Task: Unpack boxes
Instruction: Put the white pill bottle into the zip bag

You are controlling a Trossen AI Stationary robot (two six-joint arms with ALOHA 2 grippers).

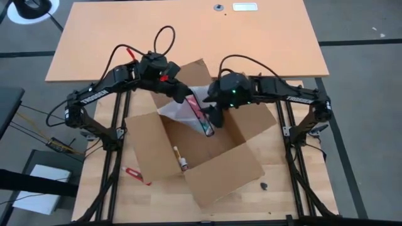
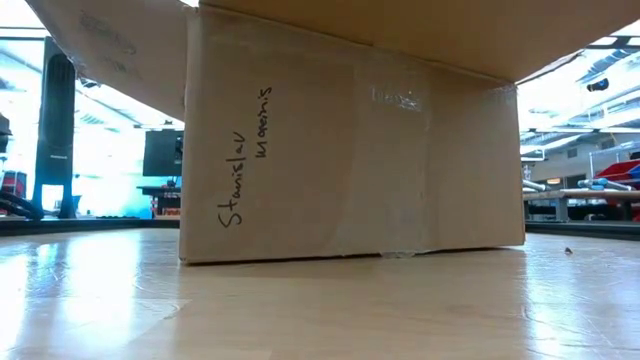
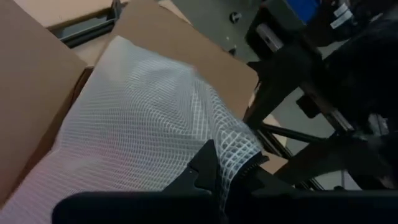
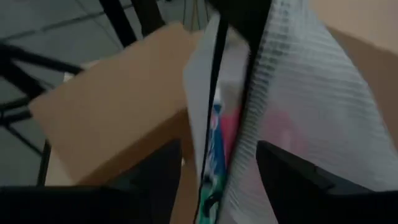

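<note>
Now the open cardboard carton (image 1: pixel 207 157) sits mid-tabletop, light but stiff. Left tool (image 3: pixel 233 177) pinches the limp, slippery mesh-patterned bag (image 3: pixel 143 130) by its edge; right tool (image 4: pixel 217 168) straddles it, jaws parted.

Plain brown corrugated cardboard carton (image 1: pixel 213 163): upright on light wooden tabletop, top open, four flaps splayed outward. Sits skewed to table edges, between both arms. Black handwriting on side wall facing low camera.
</note>
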